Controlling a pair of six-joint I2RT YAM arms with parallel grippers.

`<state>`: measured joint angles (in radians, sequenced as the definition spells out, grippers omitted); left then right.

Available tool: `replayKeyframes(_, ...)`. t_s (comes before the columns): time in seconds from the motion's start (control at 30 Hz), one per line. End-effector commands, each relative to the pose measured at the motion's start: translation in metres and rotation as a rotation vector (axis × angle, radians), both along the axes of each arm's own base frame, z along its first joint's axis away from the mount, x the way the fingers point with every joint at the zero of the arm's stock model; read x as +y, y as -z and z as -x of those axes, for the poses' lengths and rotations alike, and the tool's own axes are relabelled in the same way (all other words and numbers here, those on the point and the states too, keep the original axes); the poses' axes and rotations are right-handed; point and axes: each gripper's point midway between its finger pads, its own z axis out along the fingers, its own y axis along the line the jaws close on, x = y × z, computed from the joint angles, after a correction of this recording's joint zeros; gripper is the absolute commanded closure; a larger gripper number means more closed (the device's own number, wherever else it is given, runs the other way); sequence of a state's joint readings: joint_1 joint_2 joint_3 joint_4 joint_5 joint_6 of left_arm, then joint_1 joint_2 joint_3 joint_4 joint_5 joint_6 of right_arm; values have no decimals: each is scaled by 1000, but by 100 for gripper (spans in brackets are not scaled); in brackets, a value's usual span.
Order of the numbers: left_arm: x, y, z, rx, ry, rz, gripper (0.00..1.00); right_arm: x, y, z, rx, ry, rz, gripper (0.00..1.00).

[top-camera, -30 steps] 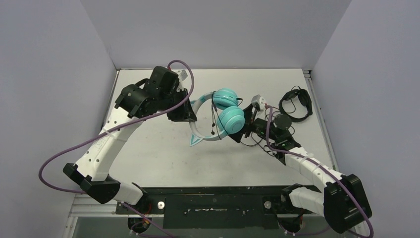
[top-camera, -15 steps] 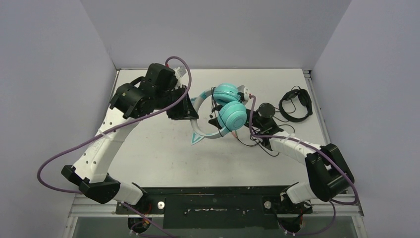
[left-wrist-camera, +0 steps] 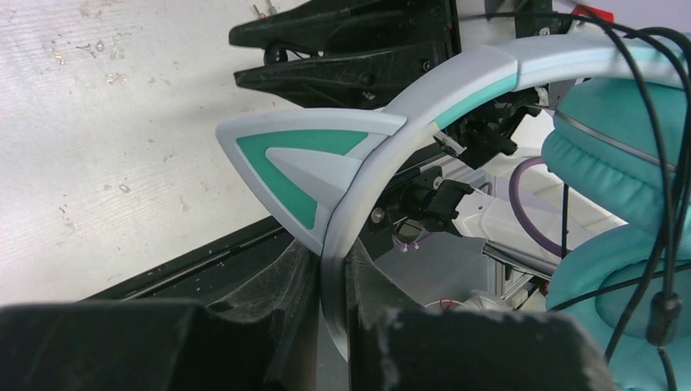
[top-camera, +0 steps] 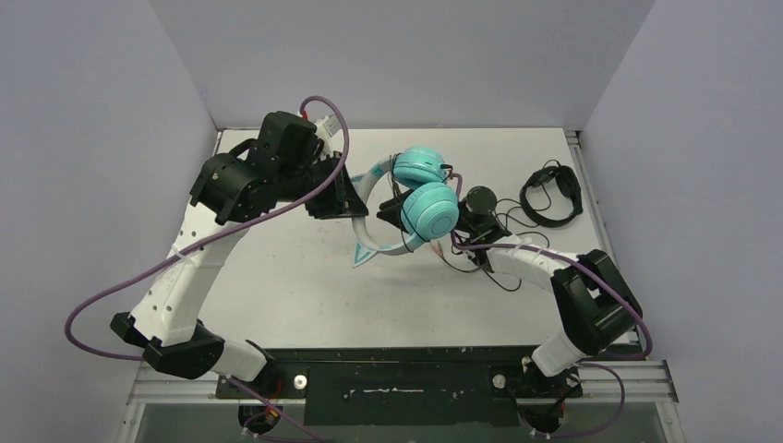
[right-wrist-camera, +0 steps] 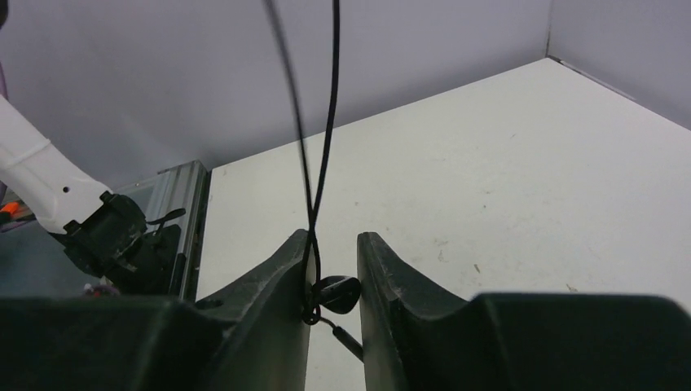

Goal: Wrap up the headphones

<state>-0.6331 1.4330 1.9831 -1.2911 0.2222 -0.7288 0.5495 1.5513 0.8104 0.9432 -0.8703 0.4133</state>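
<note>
— Where are the headphones (top-camera: 420,198) sitting?
— They're being held up over the middle of the surface (top-camera: 305,286), between the two arms. The left gripper (left-wrist-camera: 332,314) is pinching the pale headband (left-wrist-camera: 424,106) next to a cat-ear point, with a finger pressing on each side.
— And the right gripper (right-wrist-camera: 332,277)?
— It's sitting just beside the teal ear cups (top-camera: 431,210). Its fingers are nearly together, nipping a small dark piece on the thin black cable (right-wrist-camera: 332,122), which is running taut upward.
— Anything else?
— A pair of all-black headphones (top-camera: 551,194) is lying well apart, far right.
</note>
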Motion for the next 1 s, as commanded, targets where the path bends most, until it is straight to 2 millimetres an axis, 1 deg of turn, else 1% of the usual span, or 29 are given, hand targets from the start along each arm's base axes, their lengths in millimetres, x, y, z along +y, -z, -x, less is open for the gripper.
replayKeyframes(0.0, -6, -29, -5, -71, 7, 80, 100, 7, -31, 22, -94, -80, -68, 85)
replayKeyframes(0.1, -5, -24, -15, -83, -14, 61, 100, 0, -35, 37, -75, -71, -81, 100)
replayKeyframes(0.23, -3, -14, -31, -91, -54, 54, 100, -6, -34, 56, -20, -33, -76, 100)
replayKeyframes(0.27, -3, -6, -35, -82, -66, 52, 100, -6, -33, 62, -5, -33, -74, 100)
replayKeyframes(0.37, -5, 6, -45, -91, -102, 84, 100, -9, -31, 78, 43, -34, -79, 100)
replayKeyframes(0.53, -7, 31, -57, -91, -160, 132, 100, -13, -28, 94, 139, 0, -83, 100)
replayKeyframes(0.63, -2, 46, -63, -90, -201, 123, 100, -13, -24, 102, 186, 20, -81, 100)
replayKeyframes(0.73, 10, 63, -69, -72, -251, 107, 100, -16, -11, 107, 239, 48, -61, 100)
replayKeyframes(0.83, 23, 72, -76, -62, -301, 114, 100, -22, 4, 111, 309, 74, -60, 100)
replayKeyframes(0.9, 26, 73, -79, -58, -314, 140, 100, -26, 12, 114, 343, 85, -66, 100)
replayKeyframes(0.97, 27, 70, -81, -63, -316, 174, 100, -30, 18, 115, 360, 101, -76, 100)
